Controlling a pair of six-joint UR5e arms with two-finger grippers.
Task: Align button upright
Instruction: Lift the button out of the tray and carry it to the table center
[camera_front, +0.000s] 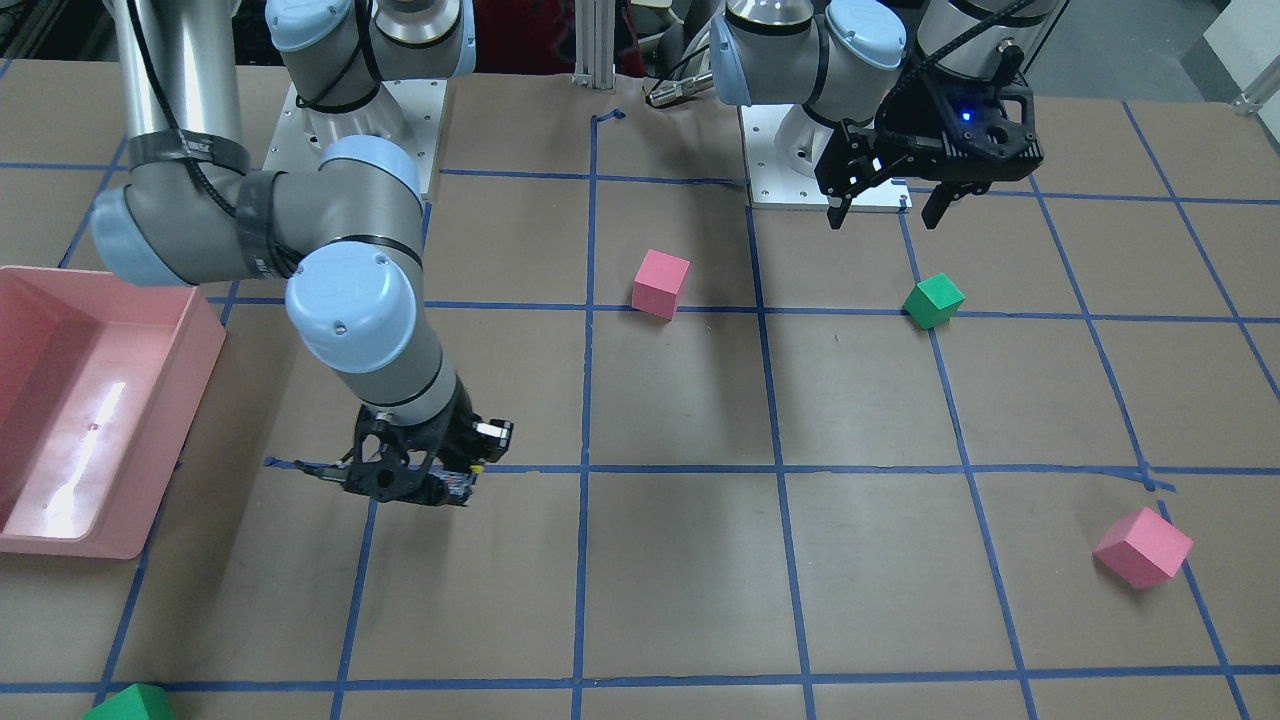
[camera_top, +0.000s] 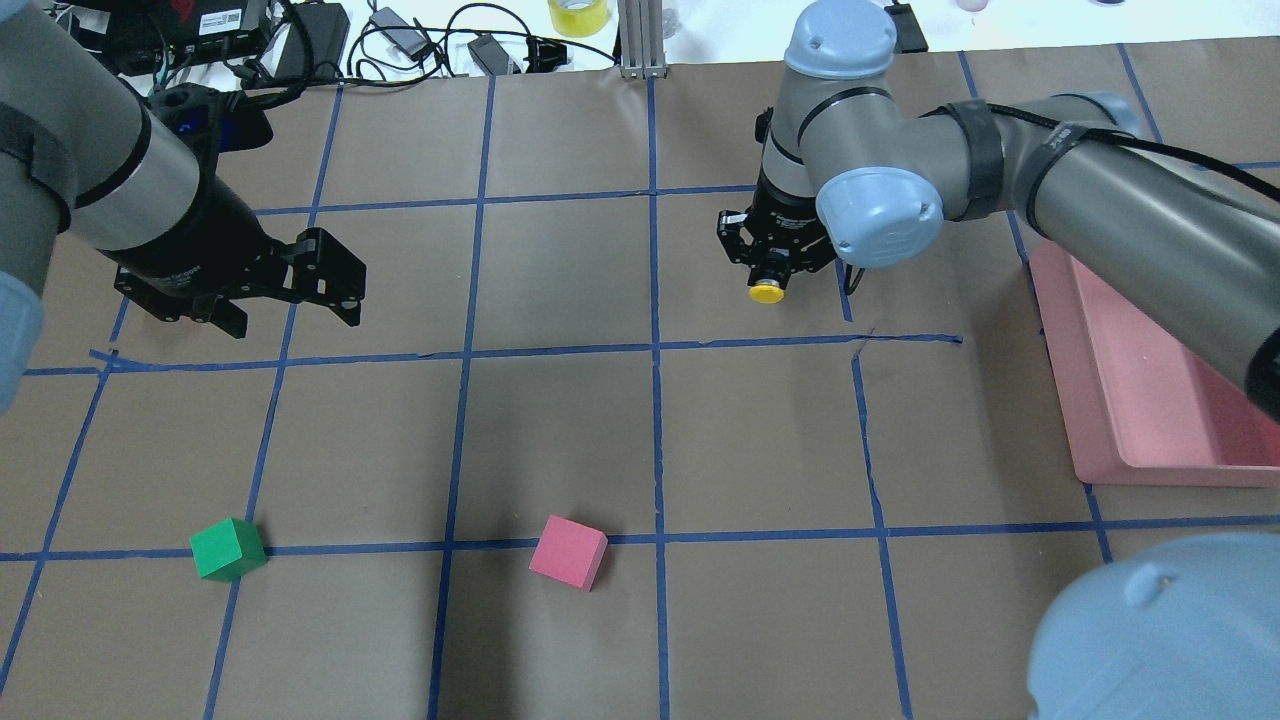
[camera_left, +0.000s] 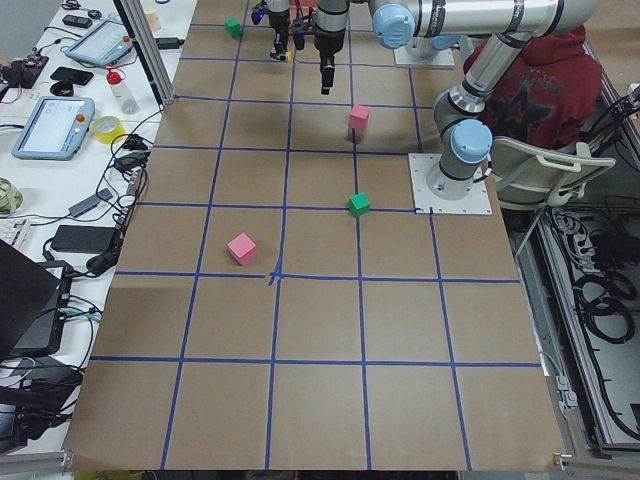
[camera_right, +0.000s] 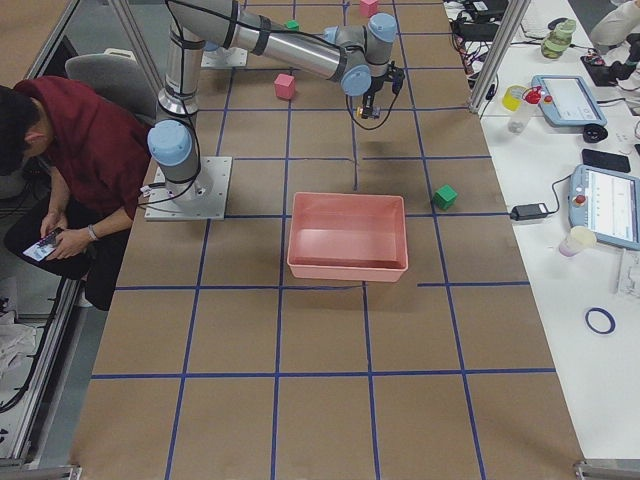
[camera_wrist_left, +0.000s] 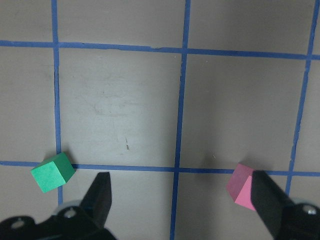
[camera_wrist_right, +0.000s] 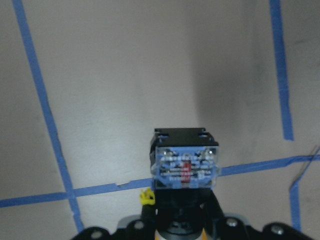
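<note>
**A:** Where is the small push-button with the yellow domed cap and black-grey terminal block (camera_wrist_right: 185, 165)?

**B:** In the right arm's black two-finger gripper (camera_top: 772, 270), which is pinched onto it. That is near the shallow pink plastic tray (camera_top: 1060, 330), on the tray's side facing the left arm.

**A:** How does it sit in that pinch?

**B:** Not upright, by the look of it. The right wrist view shows the terminal block sticking out past the gripper with its screw face toward the lens. The overhead view shows the yellow cap poking out at the gripper's edge. So the button seems tilted or on its side, though the exact angle cannot be told.

**A:** Why hold it that way?

**B:** Probably because a pinch across the body leaves both ends free. A wrist turn could then bring the cap on top before the base meets the brown paper table with blue tape lines (camera_top: 560, 440). The button does not touch the table now.

**A:** And the other arm?

**B:** The left arm's black two-finger gripper (camera_front: 884, 212) hangs with its fingers spread wide and nothing between them. It is well apart from the tray, far beyond the button, which looks like parking out of the way.

**A:** The foam cubes?

**B:** A pink foam cube (camera_top: 568, 551) and a green foam cube (camera_top: 228, 549) lie farther from the tray than the button does. They seem to have no part in this job.
</note>
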